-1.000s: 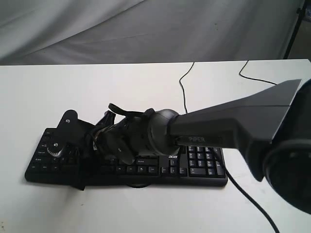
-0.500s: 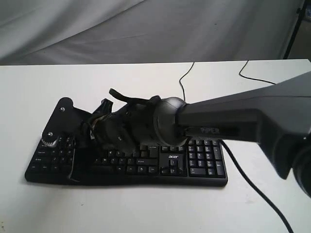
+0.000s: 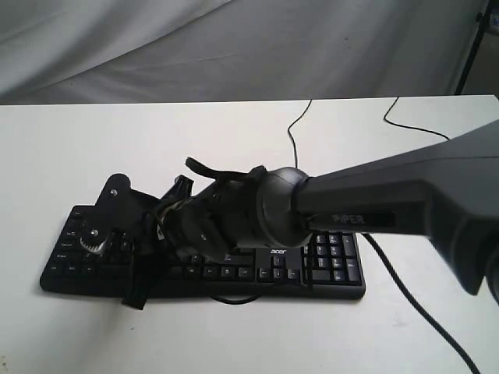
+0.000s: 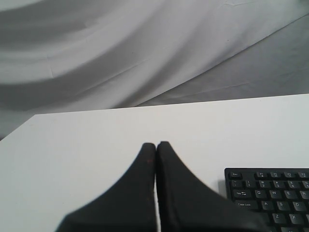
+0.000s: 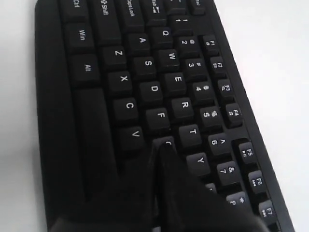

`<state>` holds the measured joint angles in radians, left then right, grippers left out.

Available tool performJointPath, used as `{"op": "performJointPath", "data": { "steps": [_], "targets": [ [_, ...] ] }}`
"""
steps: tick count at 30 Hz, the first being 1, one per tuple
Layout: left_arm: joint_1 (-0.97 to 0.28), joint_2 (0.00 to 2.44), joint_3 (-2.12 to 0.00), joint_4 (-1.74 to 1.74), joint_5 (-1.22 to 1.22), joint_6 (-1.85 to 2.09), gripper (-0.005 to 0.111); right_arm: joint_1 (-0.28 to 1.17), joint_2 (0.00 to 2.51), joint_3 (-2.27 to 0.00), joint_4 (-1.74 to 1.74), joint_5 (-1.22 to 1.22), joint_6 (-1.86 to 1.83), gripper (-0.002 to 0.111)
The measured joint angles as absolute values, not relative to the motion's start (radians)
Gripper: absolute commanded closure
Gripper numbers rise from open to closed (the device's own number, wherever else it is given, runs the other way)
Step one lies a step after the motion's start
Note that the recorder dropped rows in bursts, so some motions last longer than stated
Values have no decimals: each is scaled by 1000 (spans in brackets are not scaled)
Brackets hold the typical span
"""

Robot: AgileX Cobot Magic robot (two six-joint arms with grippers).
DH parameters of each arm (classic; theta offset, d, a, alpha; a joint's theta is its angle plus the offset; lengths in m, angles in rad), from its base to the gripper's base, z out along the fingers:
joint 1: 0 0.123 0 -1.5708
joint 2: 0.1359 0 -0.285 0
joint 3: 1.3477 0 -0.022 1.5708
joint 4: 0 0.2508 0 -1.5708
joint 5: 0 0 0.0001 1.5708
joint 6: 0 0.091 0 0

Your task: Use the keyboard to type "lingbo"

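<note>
The black keyboard (image 3: 331, 263) lies across the white table, its number pad and "acer" logo uncovered. My right arm reaches over it from the right. The right gripper (image 3: 140, 259) is shut over the left half of the keys. In the right wrist view its closed fingertips (image 5: 163, 147) rest on the G key of the keyboard (image 5: 145, 63), between F and Y. The left gripper (image 4: 156, 145) is shut with nothing in it. It hangs over bare table beside the Esc corner of the keyboard (image 4: 270, 193). The left gripper does not show in the exterior view.
Two thin black cables (image 3: 293, 136) (image 3: 405, 118) run over the table's back part, and a thicker one (image 3: 405, 305) trails off by the keyboard's right end. A grey cloth backdrop (image 3: 234, 47) hangs behind the table.
The right gripper rose and swung toward the back left half a second ago. It has now come back down onto the keys, slightly right of where it was a second ago.
</note>
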<state>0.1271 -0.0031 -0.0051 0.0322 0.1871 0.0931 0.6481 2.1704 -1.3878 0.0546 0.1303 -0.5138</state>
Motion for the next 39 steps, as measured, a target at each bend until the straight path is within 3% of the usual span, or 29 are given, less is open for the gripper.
{"op": "performJointPath", "data": {
  "steps": [39],
  "targets": [
    [127,-3,-5,32,187,93,106,657,2194,-1386,82,98,-517,108]
  ]
}}
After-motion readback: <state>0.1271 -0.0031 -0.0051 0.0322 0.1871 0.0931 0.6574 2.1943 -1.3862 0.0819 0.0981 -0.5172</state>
